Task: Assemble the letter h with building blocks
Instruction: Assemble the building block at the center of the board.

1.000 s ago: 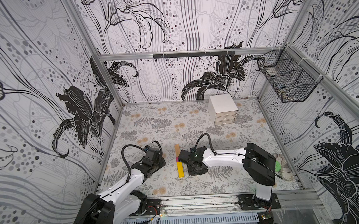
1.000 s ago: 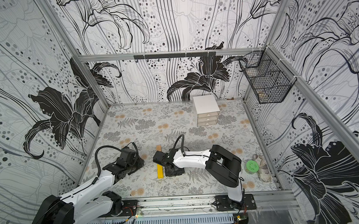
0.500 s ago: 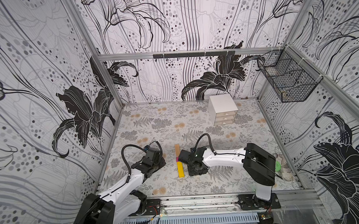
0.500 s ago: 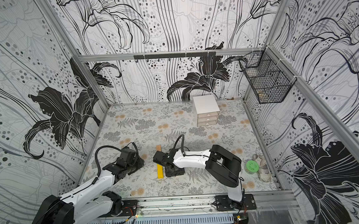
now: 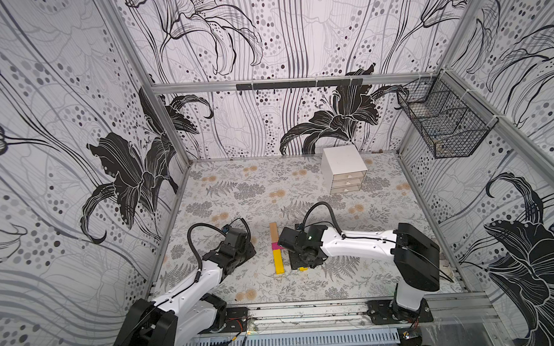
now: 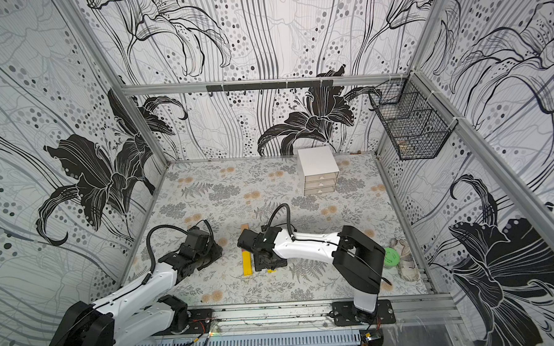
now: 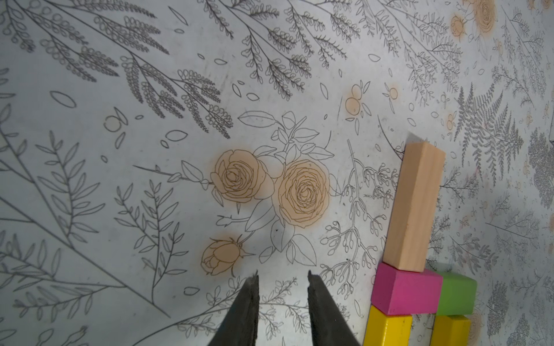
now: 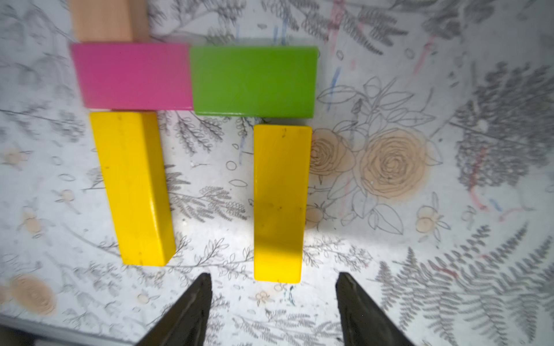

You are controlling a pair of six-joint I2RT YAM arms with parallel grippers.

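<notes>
Five building blocks as letter h

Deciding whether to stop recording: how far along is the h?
Looks done: the tan upright, pink block and green block as crossbar, pink-side yellow leg and green-side yellow leg lie flat as the letter h. In hand: nothing; the right gripper is open at the green-side yellow leg's end, the left gripper open, aside. Left: perhaps nudging that leg snug to green, then retreating.

Left arm stretches low and forward; left pincer is narrowly parted, nothing between the jaws. Right arm reaches inward, wrist pitched down; right pincer has jaws wide apart, empty.
</notes>
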